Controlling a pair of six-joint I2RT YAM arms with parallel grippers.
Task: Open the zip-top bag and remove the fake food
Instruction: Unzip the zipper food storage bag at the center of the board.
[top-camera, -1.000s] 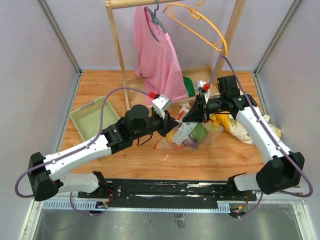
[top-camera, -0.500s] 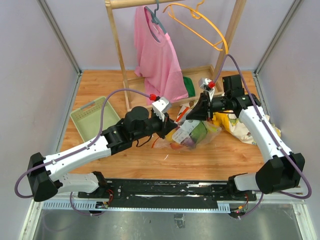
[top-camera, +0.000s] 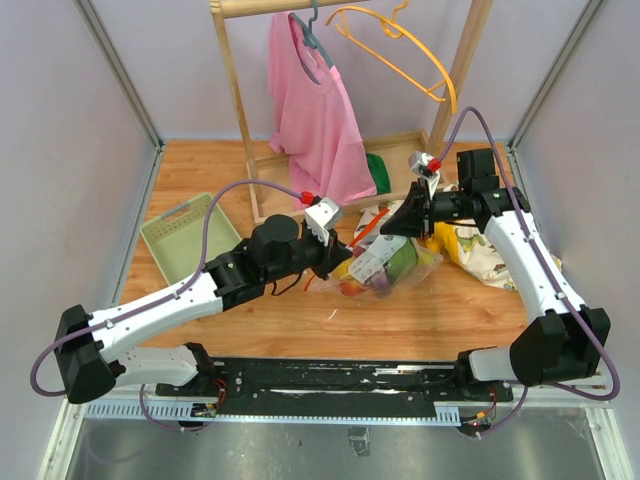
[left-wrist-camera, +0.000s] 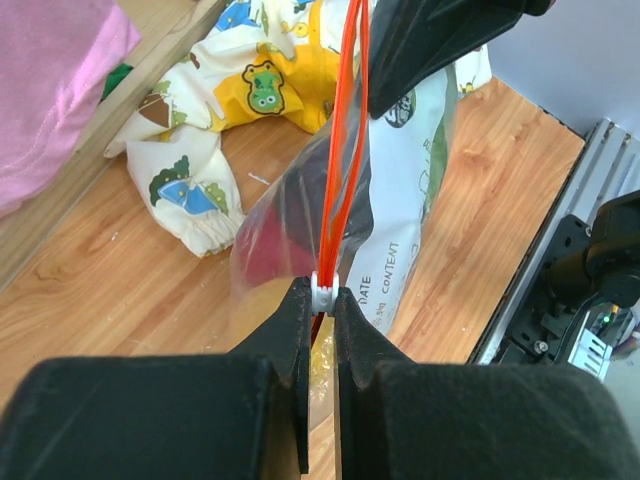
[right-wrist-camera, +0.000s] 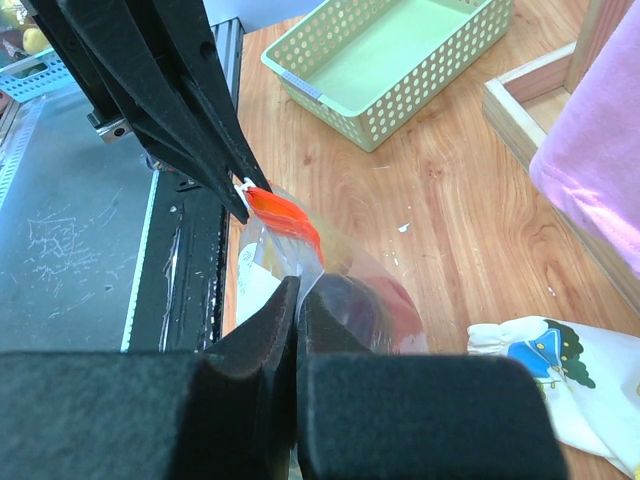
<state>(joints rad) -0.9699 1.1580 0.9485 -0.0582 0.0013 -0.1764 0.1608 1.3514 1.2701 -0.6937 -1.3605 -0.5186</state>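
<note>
The bag (top-camera: 385, 268) sat just toward 3 o'clock of the table's centre, held up by its mouth between the two arms. The left gripper (left-wrist-camera: 321, 300) was pressed together on the small white slider (left-wrist-camera: 322, 288) partway along the orange-red zipper strip (left-wrist-camera: 345, 140). The right gripper (right-wrist-camera: 298, 297) was pinched shut on the bag's edge at the 3 o'clock end. Gripping the slider and the bag's edge seemed meant to keep the strip taut, so the slider could run along it rather than bunch the thin plastic.

The toy food (top-camera: 400, 262) lay heaped in the sagging bottom, with green and dark red pieces showing through the plastic and none of it out. How far the mouth had parted could not be told.

A pale green tray (top-camera: 185, 235) waited at 9 o'clock, probably somewhere to put the pieces. A dinosaur-print cloth (top-camera: 480, 245) lay at 3 o'clock and a pink shirt (top-camera: 315, 110) hung at 12 o'clock, both apart from the bag.
</note>
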